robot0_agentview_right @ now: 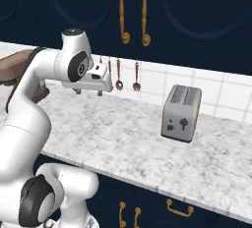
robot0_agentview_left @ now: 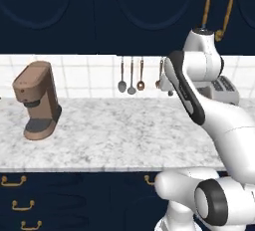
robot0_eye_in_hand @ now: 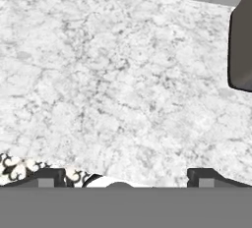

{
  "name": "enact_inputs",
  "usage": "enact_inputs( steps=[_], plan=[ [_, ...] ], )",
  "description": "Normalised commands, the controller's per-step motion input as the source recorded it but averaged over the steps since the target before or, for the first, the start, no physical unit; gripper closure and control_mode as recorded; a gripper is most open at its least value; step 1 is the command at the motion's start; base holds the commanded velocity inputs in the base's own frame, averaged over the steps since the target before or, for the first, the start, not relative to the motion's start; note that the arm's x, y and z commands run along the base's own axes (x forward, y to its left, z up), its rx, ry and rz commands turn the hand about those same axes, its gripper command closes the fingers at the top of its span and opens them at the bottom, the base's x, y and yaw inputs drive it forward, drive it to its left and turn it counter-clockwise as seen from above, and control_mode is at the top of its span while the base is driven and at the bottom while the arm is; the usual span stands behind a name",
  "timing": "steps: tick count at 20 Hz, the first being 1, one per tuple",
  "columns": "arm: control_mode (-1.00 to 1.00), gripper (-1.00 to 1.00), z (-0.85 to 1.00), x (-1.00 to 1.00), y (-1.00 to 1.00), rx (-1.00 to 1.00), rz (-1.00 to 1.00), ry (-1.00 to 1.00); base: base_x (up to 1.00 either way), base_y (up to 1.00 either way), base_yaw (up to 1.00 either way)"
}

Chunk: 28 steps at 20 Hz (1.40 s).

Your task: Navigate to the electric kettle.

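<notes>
The gripper (robot0_eye_in_hand: pixel 128 178) hangs empty above the marble counter (robot0_agentview_right: pixel 123 138), fingertips (robot0_eye_in_hand: pixel 49 177) spread wide, arm folded with the hand pointing down, between coffee machine (robot0_agentview_left: pixel 37 106) and toaster (robot0_agentview_right: pixel 182 113); the electric kettle's place cannot be told

The white arm is folded upward, its end effector (robot0_agentview_right: pixel 88 92) pointing down, fingers spread apart.

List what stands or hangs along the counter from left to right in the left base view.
Brown coffee machine → hanging utensils on the wall → the robot's white arm → silver toaster, partly behind the arm.
</notes>
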Motion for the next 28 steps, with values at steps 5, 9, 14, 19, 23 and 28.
enact_inputs(
  steps=[5,9,14,19,23,28],
  plan=[
    [1.0,-1.0,0.0,0.0,0.0,0.0,0.0,0.0,-0.15,0.23,0.77],
    [1.0,-1.0,0.0,0.0,0.0,0.0,0.0,0.0,-0.33,0.24,0.72],
    [1.0,-1.0,0.0,0.0,0.0,0.0,0.0,0.0,-0.64,0.42,0.56],
    [1.0,-1.0,0.0,0.0,0.0,0.0,0.0,0.0,-0.5,0.65,0.48],
    [1.0,-1.0,0.0,0.0,0.0,0.0,0.0,0.0,-0.31,0.68,0.5],
    [1.0,-1.0,0.0,0.0,0.0,0.0,0.0,0.0,-0.02,0.37,0.5]
  ],
)
